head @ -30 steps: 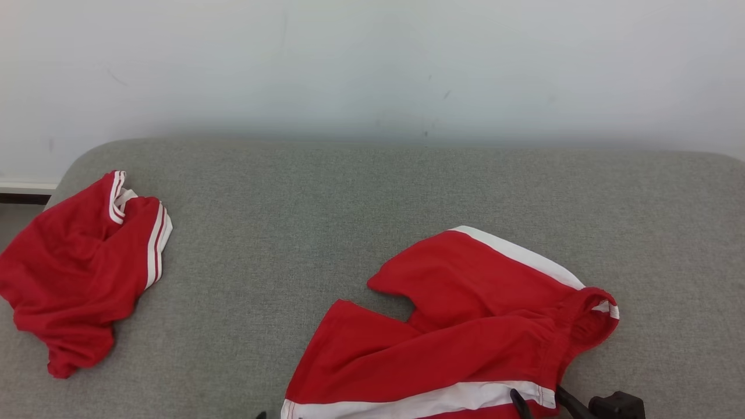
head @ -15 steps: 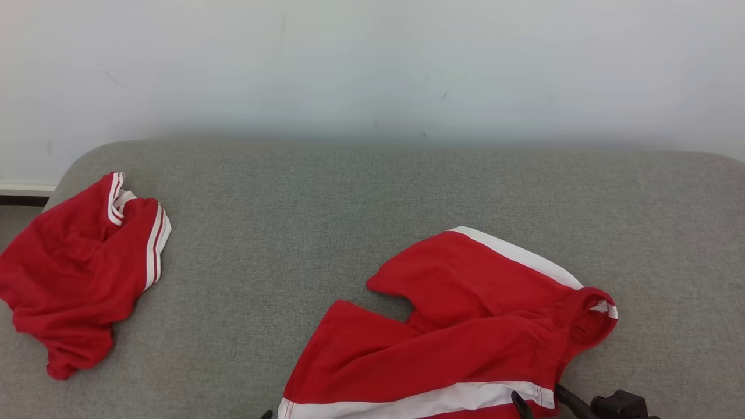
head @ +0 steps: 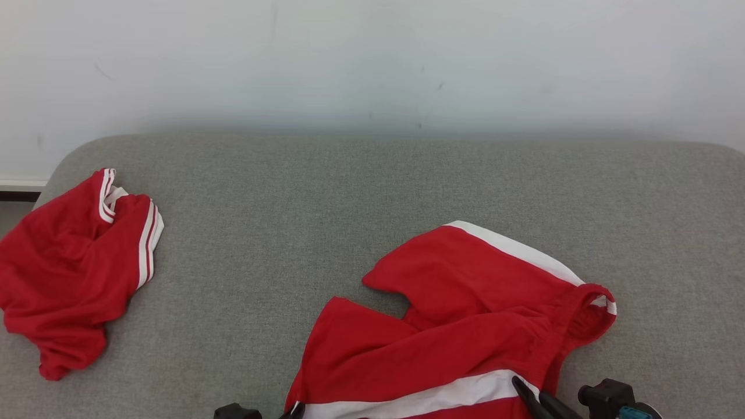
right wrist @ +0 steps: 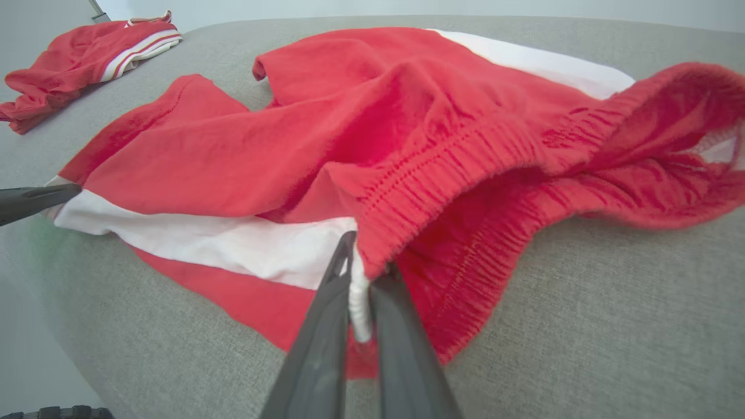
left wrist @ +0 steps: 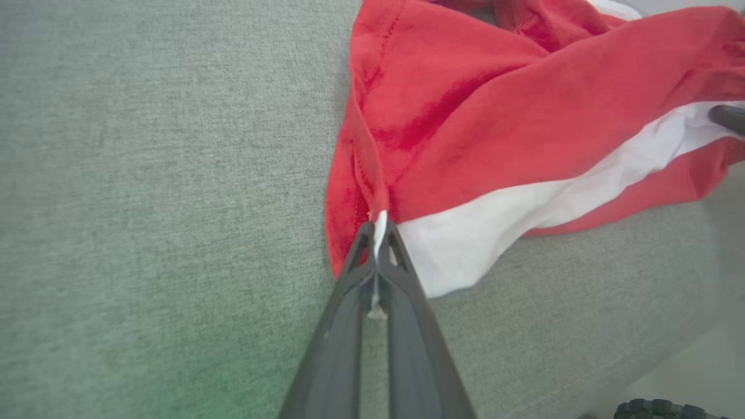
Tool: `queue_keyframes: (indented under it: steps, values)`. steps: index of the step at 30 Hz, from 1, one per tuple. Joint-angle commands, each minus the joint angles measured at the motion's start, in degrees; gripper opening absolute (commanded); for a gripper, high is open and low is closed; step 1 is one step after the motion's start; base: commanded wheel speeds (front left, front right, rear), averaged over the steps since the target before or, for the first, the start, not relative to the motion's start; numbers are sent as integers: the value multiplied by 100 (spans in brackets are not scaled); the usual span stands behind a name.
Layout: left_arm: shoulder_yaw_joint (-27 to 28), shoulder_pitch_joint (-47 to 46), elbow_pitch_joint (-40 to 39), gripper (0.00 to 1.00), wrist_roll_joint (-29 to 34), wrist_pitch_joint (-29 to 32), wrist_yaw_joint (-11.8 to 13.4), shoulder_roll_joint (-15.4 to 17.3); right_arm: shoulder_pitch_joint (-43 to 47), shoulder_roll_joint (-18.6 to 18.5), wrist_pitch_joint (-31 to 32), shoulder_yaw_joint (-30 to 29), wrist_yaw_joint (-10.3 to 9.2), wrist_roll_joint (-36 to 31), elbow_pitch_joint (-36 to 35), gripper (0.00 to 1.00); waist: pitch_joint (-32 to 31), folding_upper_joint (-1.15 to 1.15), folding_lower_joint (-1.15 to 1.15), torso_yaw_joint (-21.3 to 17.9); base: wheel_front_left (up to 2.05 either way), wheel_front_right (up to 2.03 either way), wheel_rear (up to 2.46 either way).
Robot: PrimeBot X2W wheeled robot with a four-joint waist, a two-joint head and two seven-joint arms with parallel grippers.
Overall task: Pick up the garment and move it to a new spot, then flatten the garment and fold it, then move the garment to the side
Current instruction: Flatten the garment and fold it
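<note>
A grey fabric-covered surface (head: 326, 192) is backed by a plain white wall (head: 372, 58), and red white-striped shorts (head: 465, 314) are spread at its near edge. Their hem corner is pinched in the closed left hand (left wrist: 378, 233) and their elastic waistband in the closed right hand (right wrist: 361, 273); another red garment (head: 64, 273) is bunched at the left end.

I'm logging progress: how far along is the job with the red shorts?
Done: nothing yet; the red shorts lie rumpled on the grey cushion. In hand: the pick-up, with the left gripper shut on a leg-hem corner and the right gripper shut on the waistband end. Left: lifting, moving, flattening, folding, setting aside.
</note>
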Motion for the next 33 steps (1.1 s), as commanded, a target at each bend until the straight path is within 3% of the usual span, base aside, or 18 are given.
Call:
queue_keyframes:
  steps: [1, 9, 16, 23, 33]
  values:
    - [-11, -6, -11, 0, -38, -62, 9, 30, -11, -25, -32, -15, -13, 65, -37, 0, -8, 0, 0, 6, 0, 0, 0]
    - [185, -52, -321, 0, -49, -148, 9, 108, -11, -18, -56, -194, -13, 182, -335, 0, -34, 0, 0, 21, 0, 0, 0]
    - [583, -1097, -1221, 0, -21, -60, 9, 381, -966, -247, 68, -371, -13, 463, -869, 0, 218, 0, 0, -113, 0, 0, 0]
    - [776, -3159, -1682, 0, -427, 611, 9, 699, -2853, -415, 682, -454, -13, 981, -1009, 0, 1054, 0, 0, -203, 0, 0, 0]
    - [1001, -6473, -924, 0, -753, 962, 9, 896, -6431, -265, 1860, -361, -13, 1885, -517, 0, 2443, 0, 0, -333, 0, 0, 0]
